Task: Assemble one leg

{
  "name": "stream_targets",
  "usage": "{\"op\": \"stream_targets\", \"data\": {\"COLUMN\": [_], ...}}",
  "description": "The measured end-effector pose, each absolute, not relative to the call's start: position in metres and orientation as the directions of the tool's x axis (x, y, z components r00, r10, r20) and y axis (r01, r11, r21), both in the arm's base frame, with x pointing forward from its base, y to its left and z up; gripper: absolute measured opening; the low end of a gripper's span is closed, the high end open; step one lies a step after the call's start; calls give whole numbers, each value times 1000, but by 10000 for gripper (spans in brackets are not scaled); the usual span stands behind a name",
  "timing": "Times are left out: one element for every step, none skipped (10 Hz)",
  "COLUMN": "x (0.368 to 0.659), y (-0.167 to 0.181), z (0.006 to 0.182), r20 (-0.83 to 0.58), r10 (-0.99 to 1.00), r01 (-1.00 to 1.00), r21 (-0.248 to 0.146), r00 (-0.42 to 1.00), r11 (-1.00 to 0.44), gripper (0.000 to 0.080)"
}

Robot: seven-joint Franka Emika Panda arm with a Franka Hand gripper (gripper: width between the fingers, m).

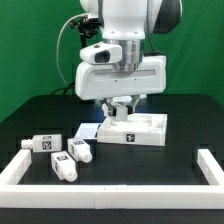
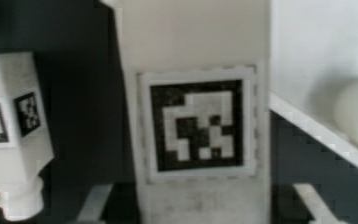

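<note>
A white leg with a black-and-white square tag fills the middle of the wrist view. It stands between my gripper's two fingers, which are shut on it. In the exterior view my gripper hangs low over the back corner, on the exterior view's left, of the white square tray-like piece. There the hand hides most of the held leg. Three more legs lie on the black table at the exterior view's left: one, a second and a third.
A low white rail runs along the table's front and turns back at both ends. In the wrist view a white tagged block stands close beside the held leg, and a curved white edge on its other side.
</note>
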State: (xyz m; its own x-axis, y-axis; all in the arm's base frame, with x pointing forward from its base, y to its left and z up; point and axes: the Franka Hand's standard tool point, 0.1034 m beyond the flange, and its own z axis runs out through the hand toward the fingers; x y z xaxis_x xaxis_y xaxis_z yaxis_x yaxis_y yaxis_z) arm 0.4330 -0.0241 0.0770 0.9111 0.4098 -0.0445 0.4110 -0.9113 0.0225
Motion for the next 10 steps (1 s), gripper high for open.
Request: {"op": "stream_targets", "data": {"x": [428, 421, 415, 407, 399, 393, 389, 384, 380, 377], "y": [-45, -65, -75, -85, -98, -107, -113, -118, -120, -122], "z": [76, 75, 72, 66, 56, 46, 38, 28, 22, 20], "r20": [-52, -59, -66, -62, -60, -72, -78, -89, -101, -108], "r10": [452, 458, 454, 472, 477, 477, 480, 477, 473, 469], "r01": [454, 460, 456, 473, 479, 479, 483, 480, 476, 473], "r21": [16, 12, 6, 6, 11, 10, 15, 16, 10, 7], "r00": [890, 887, 888, 879, 877, 876, 874, 874, 875, 877], "r11": [-891, -888, -890, -881, -878, -878, -876, -877, -879, -881], "gripper": [290, 290, 290, 290, 290, 290, 290, 290, 290, 290]}}
